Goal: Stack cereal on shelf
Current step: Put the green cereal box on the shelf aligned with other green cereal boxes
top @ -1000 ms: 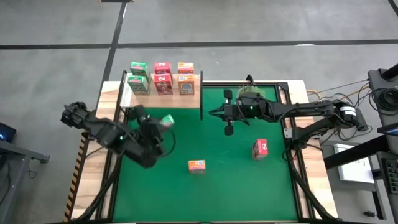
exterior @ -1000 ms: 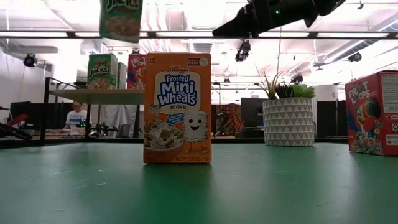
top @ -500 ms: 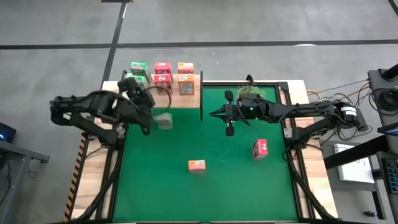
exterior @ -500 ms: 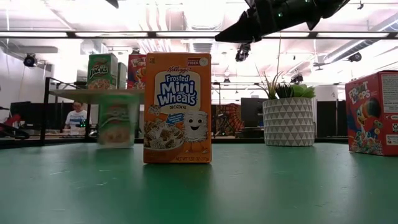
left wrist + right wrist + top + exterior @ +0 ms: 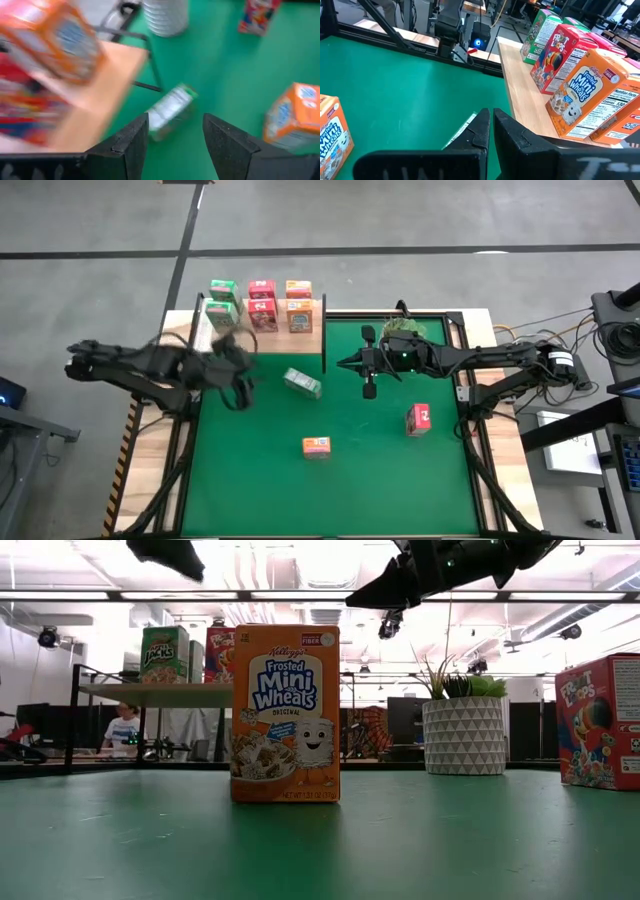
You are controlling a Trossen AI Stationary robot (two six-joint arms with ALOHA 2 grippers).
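A green cereal box (image 5: 302,383) is lying tipped on its side on the green desk (image 5: 400,470), just beside the light-wood shelf (image 5: 262,338). Its printed front is blurred. The left gripper (image 5: 173,136) is hovering to the left of it with fingers parted and gripping nothing. Six more boxes are standing on the shelf in green, pink and orange pairs. An orange Frosted Mini-Wheats box (image 5: 285,713) is standing upright mid-desk, and a pink Froot Loops box (image 5: 418,419) is standing well apart. The right gripper (image 5: 340,362) is hanging near the potted plant (image 5: 462,725), fingers pressed together and empty.
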